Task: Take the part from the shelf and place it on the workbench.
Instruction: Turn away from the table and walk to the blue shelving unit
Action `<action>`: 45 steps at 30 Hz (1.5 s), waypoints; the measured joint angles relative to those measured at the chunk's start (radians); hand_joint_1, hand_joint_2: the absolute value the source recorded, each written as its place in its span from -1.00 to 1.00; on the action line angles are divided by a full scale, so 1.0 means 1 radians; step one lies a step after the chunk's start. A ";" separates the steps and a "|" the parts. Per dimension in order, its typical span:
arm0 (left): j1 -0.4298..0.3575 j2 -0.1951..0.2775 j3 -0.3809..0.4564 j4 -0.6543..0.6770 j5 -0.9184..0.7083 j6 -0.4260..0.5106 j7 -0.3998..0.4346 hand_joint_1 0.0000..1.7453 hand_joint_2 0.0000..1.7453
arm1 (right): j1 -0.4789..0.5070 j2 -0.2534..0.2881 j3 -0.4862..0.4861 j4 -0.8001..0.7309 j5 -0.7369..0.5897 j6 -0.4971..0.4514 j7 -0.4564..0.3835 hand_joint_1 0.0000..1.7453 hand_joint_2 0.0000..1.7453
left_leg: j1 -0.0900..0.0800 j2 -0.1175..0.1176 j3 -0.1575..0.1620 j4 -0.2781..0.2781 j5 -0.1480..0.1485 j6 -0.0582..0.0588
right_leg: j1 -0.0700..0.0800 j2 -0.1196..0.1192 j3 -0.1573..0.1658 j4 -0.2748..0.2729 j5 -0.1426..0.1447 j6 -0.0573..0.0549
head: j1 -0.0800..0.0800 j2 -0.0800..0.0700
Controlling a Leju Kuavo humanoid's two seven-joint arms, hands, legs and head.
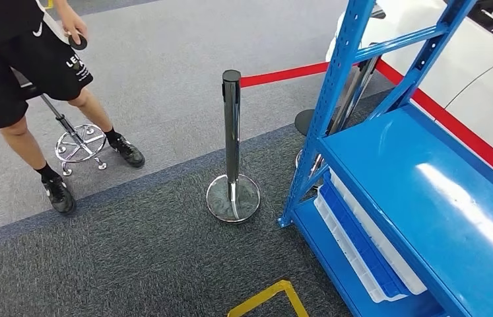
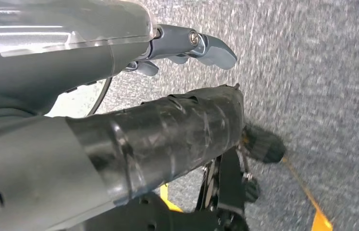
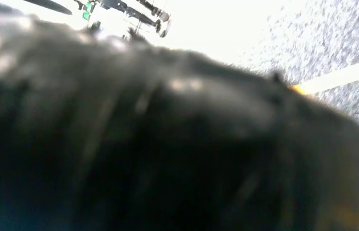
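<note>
While you look down through the head view, nearest to you at the bottom centre of the frame is a yellow floor marking [image 1: 271, 298] on dark carpet [image 1: 131, 264]. At the lower right stands the blue shelf [image 1: 428, 198], its top deck bare and glossy, and on its lower level a white tray [image 1: 352, 247] with a blue insert [image 1: 362, 244] lies on its long side; no loose part can be made out on the shelf, so you cannot tell from these frames where the part is. Just left of the shelf's front upright stands a chrome stanchion post [image 1: 232, 142] on a round base, near the middle of the frame, with a red belt [image 1: 283, 74] running from its top toward the right behind the shelf frame. Farther back, at the upper left, a person [image 1: 12, 59] in black shorts stands on lighter grey carpet beside a chrome stool base [image 1: 80, 144], holding a small dark round object [image 1: 77, 42].

In the left wrist view, your left hand [image 2: 187, 45] shows at the upper centre with its grey fingers [image 2: 216, 48] extended over carpet and nothing between them, so it reads as released. In the right wrist view, a dark blurred mass covers most of the frame, and you cannot tell how the right hand's fingers lie.
</note>
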 joint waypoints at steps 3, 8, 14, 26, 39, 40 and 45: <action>0.000 0.001 -0.001 0.012 -0.006 0.028 0.008 -1.00 -1.00 | 0.001 0.001 0.006 0.000 0.022 -0.049 -0.015 -1.00 -1.00 | 0.008 -0.062 -0.026 0.077 -0.056 -0.016 | -0.010 0.026 0.004 -0.013 0.013 -0.016 | 0.000 0.000; 0.012 -0.001 -0.001 0.019 -0.016 0.098 0.009 -1.00 -1.00 | 0.008 0.003 0.021 0.000 0.044 -0.141 -0.069 -1.00 -1.00 | 0.016 -0.106 -0.108 0.261 -0.117 -0.027 | -0.009 0.084 -0.001 -0.007 0.015 -0.018 | 0.000 0.000; 0.029 -0.065 -0.002 -0.035 -0.017 0.155 0.060 -1.00 -1.00 | 0.027 0.017 0.042 0.001 0.086 -0.291 -0.187 -1.00 -1.00 | 0.020 -0.191 -0.009 0.022 -0.009 -0.015 | -0.012 0.153 -0.020 0.012 0.014 0.012 | 0.000 0.000; 0.041 -0.150 -0.029 -0.117 -0.114 0.213 0.036 -1.00 1.00 | 0.042 0.055 0.068 0.014 0.097 -0.300 -0.234 -1.00 -1.00 | 0.006 -0.033 -0.007 0.006 -0.001 0.023 | -0.007 -0.001 -0.038 0.090 -0.023 0.027 | 0.000 0.000; 0.023 -0.145 -0.074 -0.101 -0.173 0.279 0.030 -1.00 1.00 | 0.041 0.076 0.078 0.016 0.118 -0.200 -0.163 -1.00 -1.00 | 0.015 -0.108 -0.100 0.243 -0.100 -0.024 | -0.009 0.092 0.003 -0.005 0.012 -0.016 | -0.001 0.000; 0.023 -0.144 -0.075 -0.099 -0.177 0.282 0.030 -1.00 1.00 | 0.040 0.076 0.079 0.016 0.120 -0.201 -0.163 -1.00 -1.00 | 0.016 -0.118 -0.076 0.179 -0.056 -0.021 | -0.010 0.105 0.004 -0.003 0.011 -0.014 | -0.001 0.000; 0.016 -0.139 -0.080 -0.088 -0.187 0.294 0.037 -1.00 1.00 | 0.039 0.077 0.088 0.016 0.129 -0.200 -0.162 -1.00 -1.00 | 0.016 -0.172 -0.012 0.012 0.005 -0.007 | -0.013 0.156 -0.014 0.006 0.013 0.010 | -0.001 0.000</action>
